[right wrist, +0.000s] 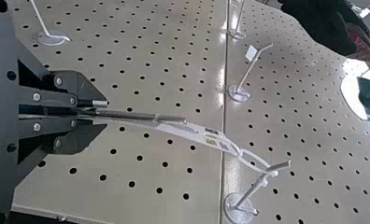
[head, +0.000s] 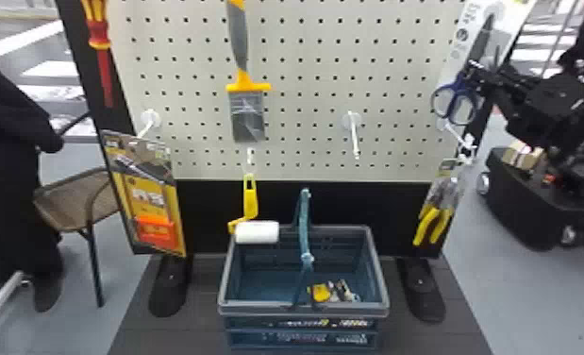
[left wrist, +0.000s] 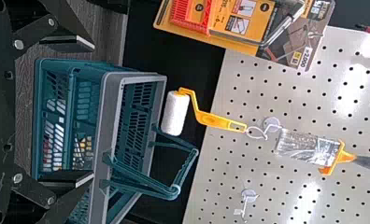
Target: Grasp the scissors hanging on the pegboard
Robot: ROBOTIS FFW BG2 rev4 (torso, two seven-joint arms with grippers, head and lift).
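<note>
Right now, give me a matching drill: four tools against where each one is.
Things:
1. scissors
2. paint roller
3. pliers
4. scraper

Places:
A. upper middle of the pegboard
B. clamped in the right gripper
C. lower right edge of the pegboard
D. hanging at the back rim of the basket

Pairs: 1-B, 2-D, 3-C, 4-A

The scissors (right wrist: 141, 115), seen edge-on against their bent backing card (right wrist: 211, 140), are pinched between the closed fingers of the right gripper (right wrist: 92, 111), the card's far end being met by a white hook (right wrist: 260, 182) on the pegboard (right wrist: 150, 56).
</note>
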